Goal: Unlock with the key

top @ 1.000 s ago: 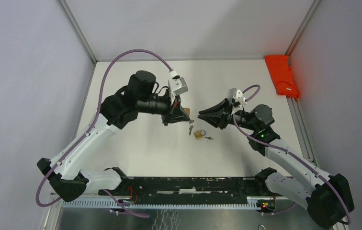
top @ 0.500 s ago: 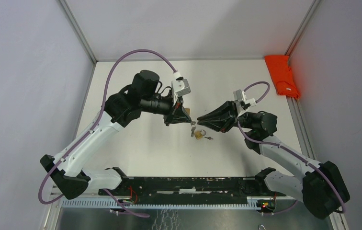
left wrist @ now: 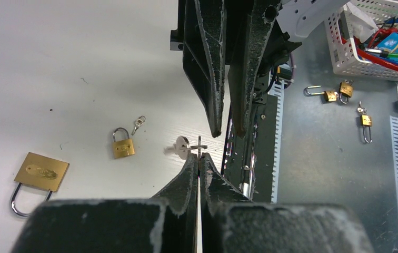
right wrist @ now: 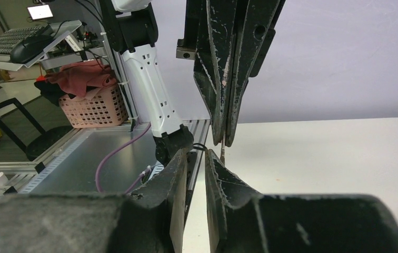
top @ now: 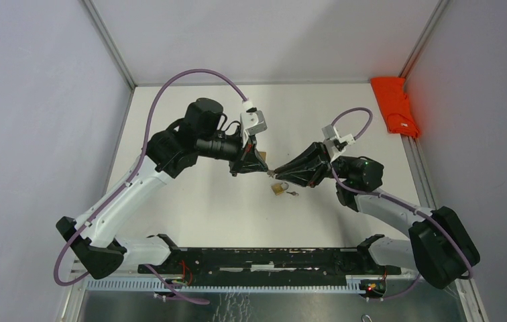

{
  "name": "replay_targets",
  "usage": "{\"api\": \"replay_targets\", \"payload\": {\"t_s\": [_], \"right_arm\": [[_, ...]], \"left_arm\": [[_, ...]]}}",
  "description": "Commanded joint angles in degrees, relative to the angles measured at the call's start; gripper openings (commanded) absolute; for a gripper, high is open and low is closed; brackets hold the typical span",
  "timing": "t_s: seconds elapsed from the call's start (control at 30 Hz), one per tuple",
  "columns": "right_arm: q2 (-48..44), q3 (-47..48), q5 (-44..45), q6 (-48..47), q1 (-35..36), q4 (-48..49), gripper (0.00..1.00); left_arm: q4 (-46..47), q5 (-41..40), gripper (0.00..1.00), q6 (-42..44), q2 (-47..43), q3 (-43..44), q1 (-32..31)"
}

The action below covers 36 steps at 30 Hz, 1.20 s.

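My left gripper is shut on a small silver key, held edge-on above the table, with a second key dangling beside it. My right gripper is open by a narrow gap, tip to tip with the left one. The held key hangs just outside its right fingertip, not between the jaws. A small brass padlock lies flat on the table below them, a loose key by it. A larger brass padlock lies further off.
An orange cloth lies at the far right corner. Beyond the near edge, the left wrist view shows a white basket and spare padlocks on the grey bench. A black rail runs along the table's front.
My right gripper has turned and shifted a little toward the near edge, still close to the left gripper's tips. The left arm shifted slightly at first, then held still with the key.
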Motion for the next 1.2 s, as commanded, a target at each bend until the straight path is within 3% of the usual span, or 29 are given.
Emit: {"api": "replay_targets", "payload": {"t_s": [0.0,0.43,0.8,0.97,1.17], "right_arm": [[1.37,1.58,-0.42,1.85,0.58,6.19,0.23],[5.42,4.34,1.95,0.81,0.65,3.19,0.34],[3.84,6.13,3.02,-2.63,0.65,-2.17,0.37],[0.88,7.75,3.76,-12.42,0.66,-16.39,0.38],[0.79,5.88,2.51,-9.28,0.92,-12.55,0.36]], "left_arm": [[2.13,1.95,0.02,1.44,-0.38,1.62,-0.19],[2.27,2.64,0.02,1.48,-0.92,1.27,-0.25],[2.8,3.11,0.02,1.75,-0.99,0.56,-0.24],[2.8,2.8,0.02,1.79,-1.32,0.47,-0.19],[3.75,2.5,0.02,1.6,-1.39,0.15,-0.25]]}}
